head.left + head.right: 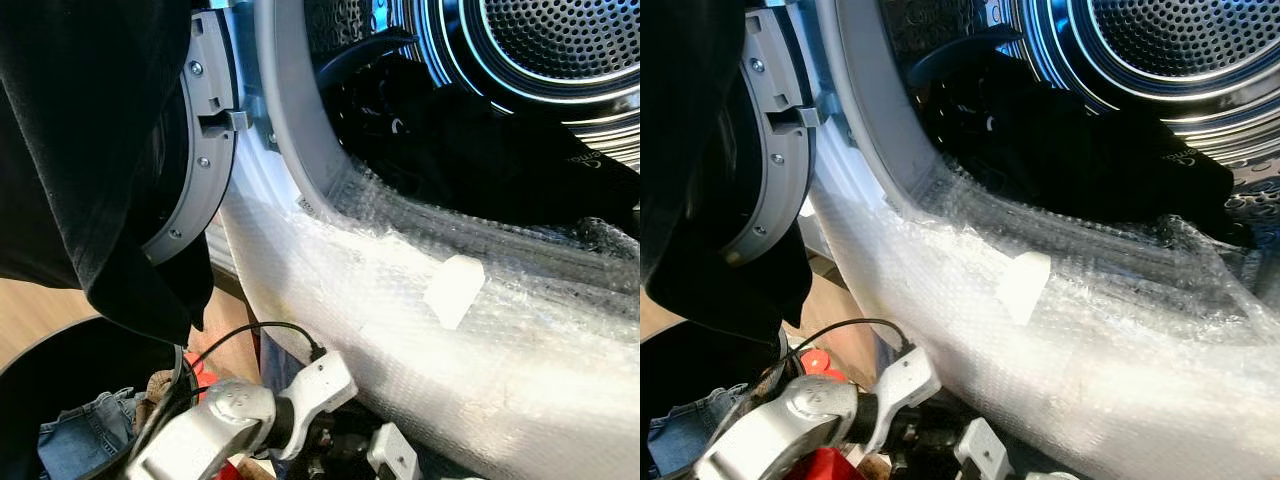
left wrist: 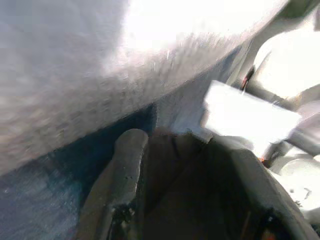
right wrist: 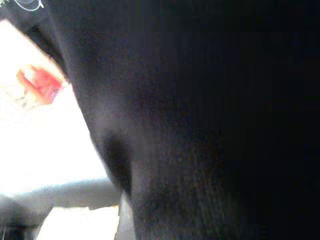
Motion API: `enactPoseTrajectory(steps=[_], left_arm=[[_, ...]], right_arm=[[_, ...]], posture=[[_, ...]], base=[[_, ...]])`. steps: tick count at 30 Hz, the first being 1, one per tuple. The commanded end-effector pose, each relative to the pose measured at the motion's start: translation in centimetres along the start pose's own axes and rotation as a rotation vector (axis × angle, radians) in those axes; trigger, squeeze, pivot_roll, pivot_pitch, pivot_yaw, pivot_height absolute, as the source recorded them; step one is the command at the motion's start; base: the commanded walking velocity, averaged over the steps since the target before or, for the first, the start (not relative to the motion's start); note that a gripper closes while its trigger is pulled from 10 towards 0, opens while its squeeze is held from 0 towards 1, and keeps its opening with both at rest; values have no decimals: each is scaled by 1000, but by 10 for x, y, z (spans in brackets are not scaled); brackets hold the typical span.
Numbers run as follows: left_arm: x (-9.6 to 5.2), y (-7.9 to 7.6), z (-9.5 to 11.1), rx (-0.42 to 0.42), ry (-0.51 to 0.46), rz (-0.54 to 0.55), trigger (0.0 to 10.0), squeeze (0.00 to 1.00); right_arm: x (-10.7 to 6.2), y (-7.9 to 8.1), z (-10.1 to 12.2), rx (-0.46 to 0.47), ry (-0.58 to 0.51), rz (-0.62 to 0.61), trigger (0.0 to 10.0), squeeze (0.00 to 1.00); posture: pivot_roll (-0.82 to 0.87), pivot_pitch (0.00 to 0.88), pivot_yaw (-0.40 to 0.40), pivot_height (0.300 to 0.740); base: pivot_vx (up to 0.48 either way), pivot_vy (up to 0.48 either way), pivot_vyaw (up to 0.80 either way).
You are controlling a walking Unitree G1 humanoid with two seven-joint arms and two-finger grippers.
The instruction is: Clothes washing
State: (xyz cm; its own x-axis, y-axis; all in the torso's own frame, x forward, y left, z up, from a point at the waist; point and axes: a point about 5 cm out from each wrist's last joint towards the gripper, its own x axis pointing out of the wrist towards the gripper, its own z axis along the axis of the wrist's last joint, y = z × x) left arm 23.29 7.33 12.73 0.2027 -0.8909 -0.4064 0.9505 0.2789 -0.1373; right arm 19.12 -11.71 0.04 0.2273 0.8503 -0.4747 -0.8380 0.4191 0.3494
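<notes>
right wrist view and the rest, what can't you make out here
- Right wrist view: black cloth hangs before the lens, hiding the right hand.
- Left wrist view: blurred; left hand is dark, finger gap unclear.
- Eye views: black garment covers the washer door; basket is cut by the edge.

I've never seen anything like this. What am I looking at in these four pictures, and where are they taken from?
The two sharp pictures come from a camera on a humanoid robot's head, looking down into an open washing machine. You can see its perforated steel drum with black clothes already inside, and bubble wrap covering the machine's front below the opening. On the left, a black garment hangs in front of the open door. Below it is a basket holding jeans. The silver part at the bottom is the robot's left arm.

The two blurry pictures come from cameras on the wrists. The left one shows a black finger; the right one is close against dark fabric.
</notes>
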Motion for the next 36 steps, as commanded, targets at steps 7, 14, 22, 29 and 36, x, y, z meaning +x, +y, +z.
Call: enactPoseTrajectory(steps=[7,14,22,29,36], left_arm=[[-41,15,5,-11,-57,113,10000,1000],[-70,17,-15,-11,122,75,10000,1000],[-81,60,-80,-99,348,613,10000,0],[-85,76,-64,-204,18,822,10000,0],[-108,83,-47,-10,-177,1143,10000,0]], right_arm=[[-1,6,-7,24,7,9,0,0],[-1,8,-11,28,26,27,0,0],[-1,9,-18,58,28,16,0,0],[-3,9,-22,63,39,16,0,0],[-7,11,-24,74,39,23,0,0]], posture=[[13,18,44,740],[4,0,53,740],[8,0,60,740],[8,0,56,740],[10,0,50,740]], base=[[0,0,0],[0,0,0],[0,0,0],[0,0,0],[0,0,0]])
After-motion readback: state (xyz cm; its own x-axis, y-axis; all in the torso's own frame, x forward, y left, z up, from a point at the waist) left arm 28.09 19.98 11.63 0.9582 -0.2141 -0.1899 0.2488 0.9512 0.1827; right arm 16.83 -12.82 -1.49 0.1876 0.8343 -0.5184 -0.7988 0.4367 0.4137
